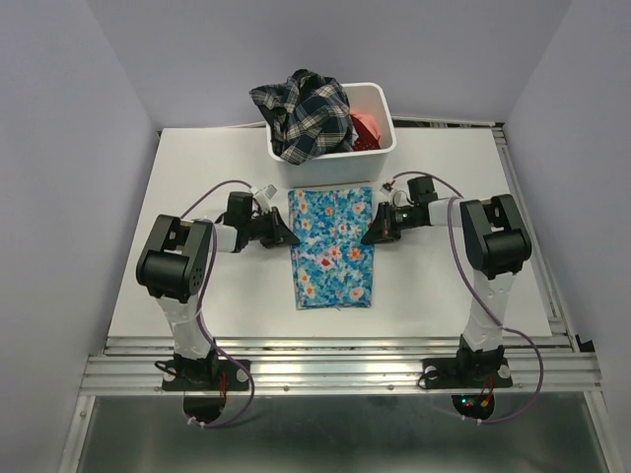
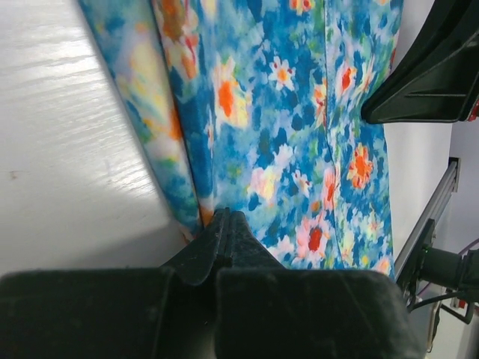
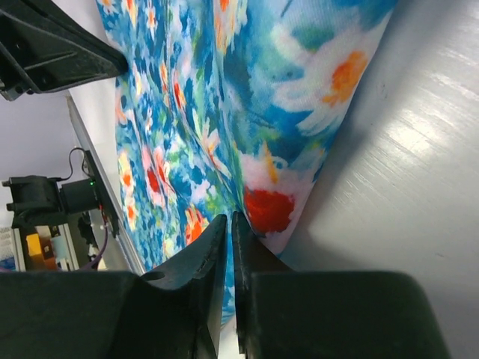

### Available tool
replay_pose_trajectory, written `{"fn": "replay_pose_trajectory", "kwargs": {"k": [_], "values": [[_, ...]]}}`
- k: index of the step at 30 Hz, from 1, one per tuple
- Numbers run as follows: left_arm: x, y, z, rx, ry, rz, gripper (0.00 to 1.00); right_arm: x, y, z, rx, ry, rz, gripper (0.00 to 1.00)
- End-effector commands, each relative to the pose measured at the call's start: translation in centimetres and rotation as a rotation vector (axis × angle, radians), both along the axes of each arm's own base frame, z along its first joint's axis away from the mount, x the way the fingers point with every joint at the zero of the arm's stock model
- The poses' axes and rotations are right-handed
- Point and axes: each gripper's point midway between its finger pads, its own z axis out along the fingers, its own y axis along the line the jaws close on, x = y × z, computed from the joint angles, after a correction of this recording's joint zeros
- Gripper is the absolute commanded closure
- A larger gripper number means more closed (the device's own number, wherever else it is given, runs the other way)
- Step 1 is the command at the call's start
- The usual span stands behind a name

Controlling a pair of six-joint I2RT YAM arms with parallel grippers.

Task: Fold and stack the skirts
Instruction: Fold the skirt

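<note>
The bright blue flowered skirt [image 1: 333,246] lies folded into a narrow rectangle mid-table, and also shows in the left wrist view [image 2: 299,112] and the right wrist view [image 3: 224,75]. My left gripper [image 1: 292,237] is low at its left edge, jaws together, with the cloth edge drawn up to the tips [image 2: 224,215]. My right gripper [image 1: 368,236] is at its right edge, jaws nearly together, pinching the edge there [image 3: 230,217]. A dark plaid skirt [image 1: 301,113] and a coral-red one [image 1: 367,128] sit bunched in the white bin [image 1: 386,108].
The white bin stands at the back of the table, just beyond the blue skirt's far end. Bare white tabletop [image 1: 197,296] lies on both sides of the skirt. A metal rail [image 1: 335,345] runs along the near edge.
</note>
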Motion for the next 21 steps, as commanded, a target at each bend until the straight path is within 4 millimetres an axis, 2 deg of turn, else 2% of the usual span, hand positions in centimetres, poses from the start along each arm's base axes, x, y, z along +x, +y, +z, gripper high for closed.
{"fn": "replay_pose_trajectory", "kwargs": {"k": [1,6,9,13,15,16,18,19,20,21], "values": [[0.1,4.0,-3.1,0.125,0.073,0.093,1.0,0.4,-2.5,-3.6,-0.199,-0.012,-0.035,0.87],[-0.6,4.4,-3.0,0.114,0.077,0.087,1.0,-0.5,-3.3,-4.9,-0.245,-0.004,-0.017,0.88],[-0.6,4.4,-2.9,0.114,0.073,0.088,1.0,-0.6,-3.4,-4.8,-0.256,-0.015,-0.005,0.88],[-0.4,4.4,-2.4,0.116,0.055,0.085,1.0,-0.5,-2.8,-3.2,-0.211,-0.033,0.014,0.86],[-0.4,4.4,-1.9,0.111,0.038,0.08,1.0,-0.3,-1.8,-1.4,-0.163,-0.05,0.031,0.83],[-0.4,4.2,-1.5,0.107,0.021,0.066,1.0,-0.3,-1.7,-1.2,-0.161,-0.048,0.025,0.82],[-0.2,3.6,0.9,0.087,-0.063,0.022,1.0,-0.6,-0.2,0.5,-0.106,-0.055,0.055,0.79],[-0.3,3.3,1.8,0.104,-0.123,-0.021,1.0,-0.2,0.0,1.5,-0.094,-0.084,0.054,0.77],[-0.3,3.3,2.8,0.124,-0.175,-0.043,0.87,-0.3,0.6,2.1,-0.083,-0.1,0.07,0.77],[-0.1,3.2,5.4,0.143,-0.279,-0.066,0.78,-0.4,1.1,2.6,-0.081,-0.119,0.08,0.77]]}}
